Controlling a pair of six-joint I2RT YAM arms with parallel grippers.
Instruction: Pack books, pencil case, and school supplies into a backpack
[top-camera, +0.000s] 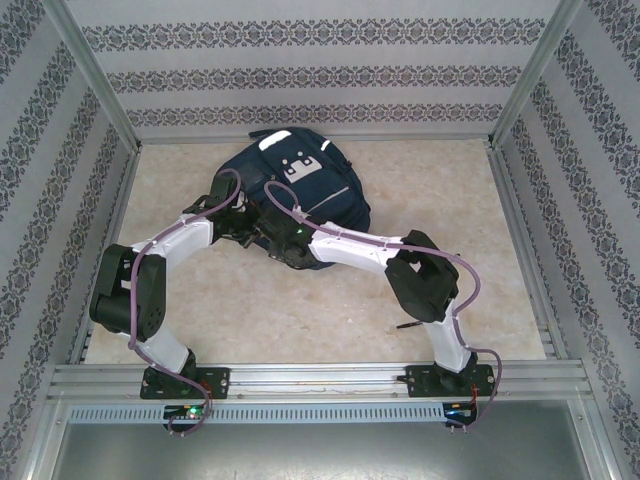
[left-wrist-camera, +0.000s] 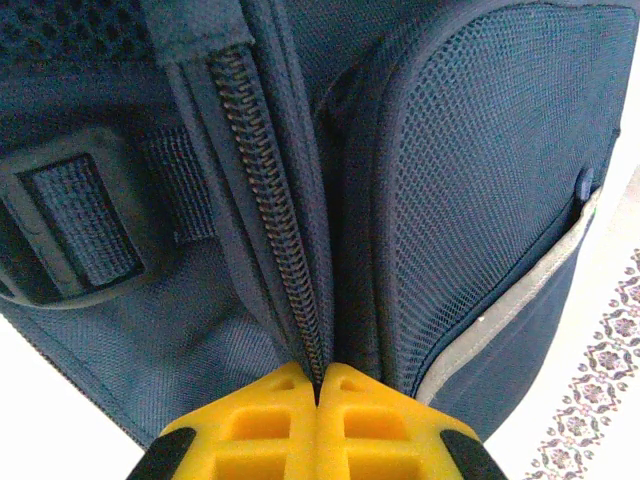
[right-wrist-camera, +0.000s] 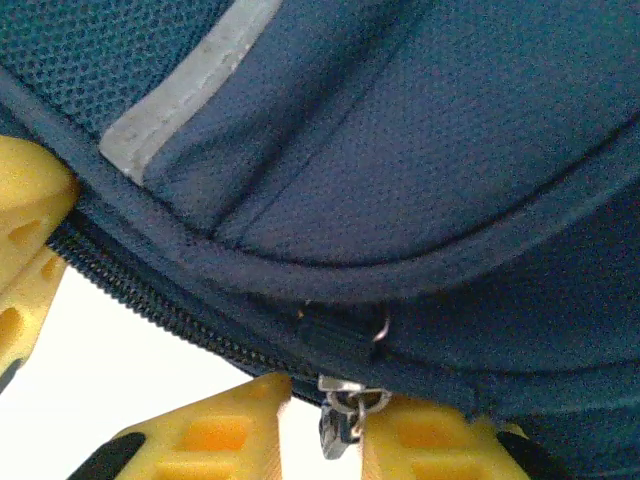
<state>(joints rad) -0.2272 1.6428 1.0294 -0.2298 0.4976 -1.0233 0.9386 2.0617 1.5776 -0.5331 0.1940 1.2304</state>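
In the top view the left arm (top-camera: 150, 265) reaches from its base in to the middle of the table (top-camera: 250, 310). The left gripper (top-camera: 240, 215) sits at the near left edge of the backpack (top-camera: 300, 185). The backpack lies in the far middle of the table, with its white patches turned up.

In the left wrist view the two yellow fingers (left-wrist-camera: 260, 420) of the left gripper (left-wrist-camera: 318, 385) are pressed together with no gap. The zipper (left-wrist-camera: 265, 200) of the backpack runs down between two folds of cloth and goes in where the fingers meet, so the gripper is pinching the backpack at the zipper edge. To the left of the zipper there is a webbing strap (left-wrist-camera: 75, 230) in a dark buckle. To the right is a mesh pocket (left-wrist-camera: 490, 170) with a grey stripe (left-wrist-camera: 520, 300) along its lower edge.

In the top view the right gripper (top-camera: 280, 240) is at the near edge of the backpack, just beside the left one. The right arm (top-camera: 400, 270) comes in from the right.

In the right wrist view the right gripper (right-wrist-camera: 335, 395) is narrow. Its yellow fingers (right-wrist-camera: 200, 430) stand on each side of the metal zipper pull (right-wrist-camera: 345, 420), which hangs from the zipper line. The pull seems to touch the right finger, and a thin gap shows at the left one. I cannot tell whether the pull is gripped. Another yellow finger (right-wrist-camera: 25, 220) lies against the backpack at the left edge of this view.
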